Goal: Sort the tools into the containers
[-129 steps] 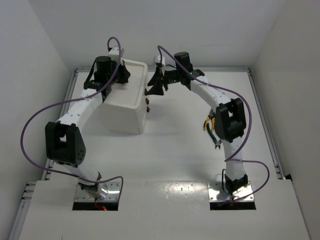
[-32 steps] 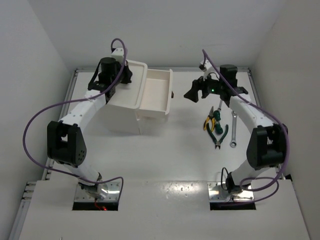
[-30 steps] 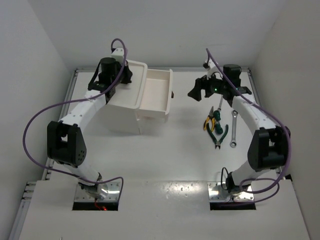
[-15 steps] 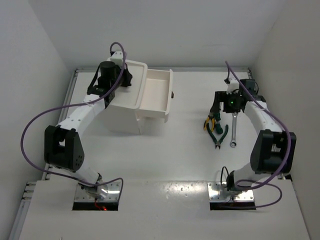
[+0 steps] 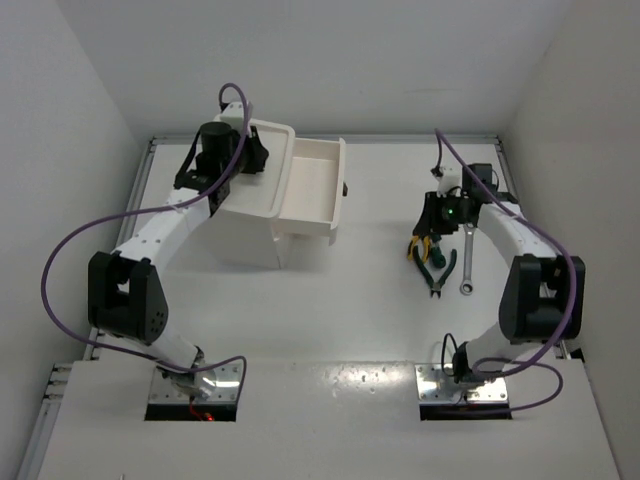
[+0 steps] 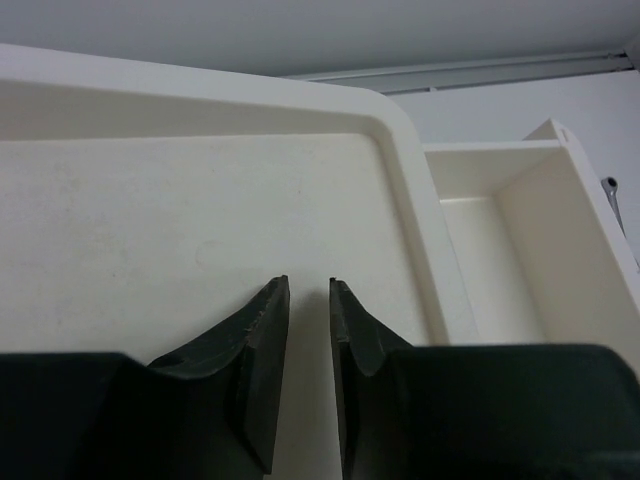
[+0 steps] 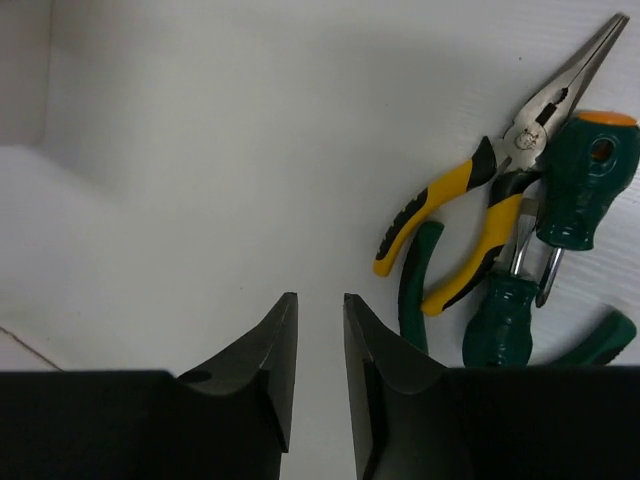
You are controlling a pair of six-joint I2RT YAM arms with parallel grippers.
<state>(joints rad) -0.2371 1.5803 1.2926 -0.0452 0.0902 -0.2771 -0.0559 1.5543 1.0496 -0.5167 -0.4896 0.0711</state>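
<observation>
The tools lie in a small heap on the table at the right: yellow-handled pliers, a green screwdriver with an orange cap, dark green-handled pliers and a silver wrench. My right gripper hovers just left of the heap, its jaws a narrow gap apart with only bare table between them. The white box stands at the back left with one drawer pulled out, nothing lying in it. My left gripper hangs over the box's recessed tray top, slightly open and holding nothing.
White walls close in on both sides and at the back. A raised rail runs along the table's right edge near the tools. The pulled-out drawer's small dark knob points toward the right arm. Purple cables loop off both arms.
The right gripper swung from the back middle over to the tool heap and dropped toward it, its jaws narrowing. The left jaws parted slightly. Earlier, the drawer was pulled out.
</observation>
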